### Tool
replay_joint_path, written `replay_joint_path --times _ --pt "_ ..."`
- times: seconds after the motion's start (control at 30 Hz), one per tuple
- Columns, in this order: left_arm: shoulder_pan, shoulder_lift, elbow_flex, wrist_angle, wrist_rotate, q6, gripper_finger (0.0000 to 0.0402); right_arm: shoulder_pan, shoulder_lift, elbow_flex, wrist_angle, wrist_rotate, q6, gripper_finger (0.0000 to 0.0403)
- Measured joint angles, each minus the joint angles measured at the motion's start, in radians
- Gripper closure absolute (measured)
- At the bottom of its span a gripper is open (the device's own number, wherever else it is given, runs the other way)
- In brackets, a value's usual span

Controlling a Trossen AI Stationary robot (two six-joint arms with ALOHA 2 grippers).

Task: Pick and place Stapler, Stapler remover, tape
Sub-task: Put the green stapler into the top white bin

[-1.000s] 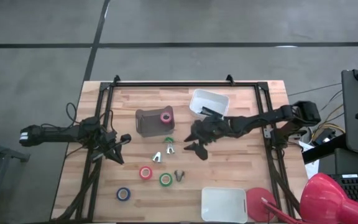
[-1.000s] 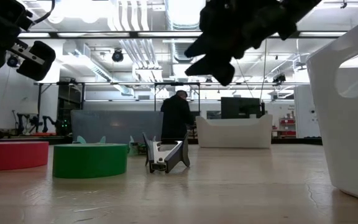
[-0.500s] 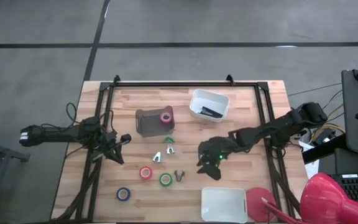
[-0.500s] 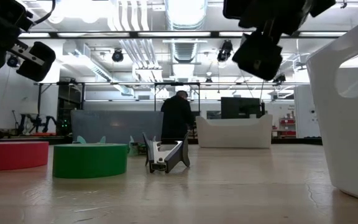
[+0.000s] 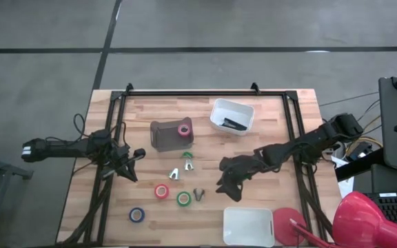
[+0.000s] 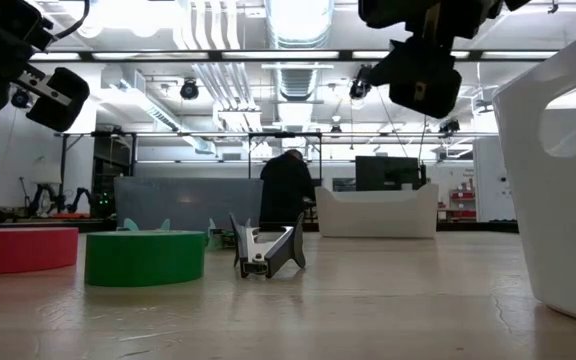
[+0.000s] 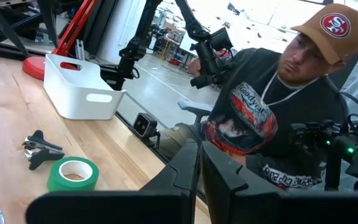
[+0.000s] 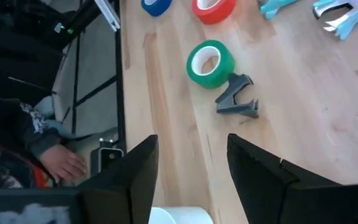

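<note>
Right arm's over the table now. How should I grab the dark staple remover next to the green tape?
Come straight down with the right gripper, jaws open. Close across the dark staple remover's narrow hinge end rather than its splayed claws. It lies flat on bare wood beside the green tape, so approach from the side away from the roll, probably.

Left arm (image 5: 67,147): slim, matte black, jointed segments, with thin black cables looping beside it. Right arm (image 5: 302,142): matte black, bulkier housings at the joints. Left gripper (image 7: 199,174): two flat dark fingers with moulded ridges. Right gripper (image 8: 188,177): two broad black angular fingers (image 8: 143,168).
</note>
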Motion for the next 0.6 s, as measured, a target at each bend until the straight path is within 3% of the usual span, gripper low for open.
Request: replay_joint_path --times 0.23,0.4,0.6 --pt "0.000 0.000 0.000 0.001 0.000 0.000 0.0378 0.016 0.000 0.008 -0.011 0.011 -0.091 0.0220" --pt "0.000 0.000 0.000 0.001 0.000 0.000 0.0378 0.004 0.000 0.033 -0.011 0.149 -0.193 0.0220" --pt "0.000 0.000 0.000 0.001 0.000 0.000 0.0378 -0.071 0.000 0.032 -0.038 0.205 -0.219 0.0220"
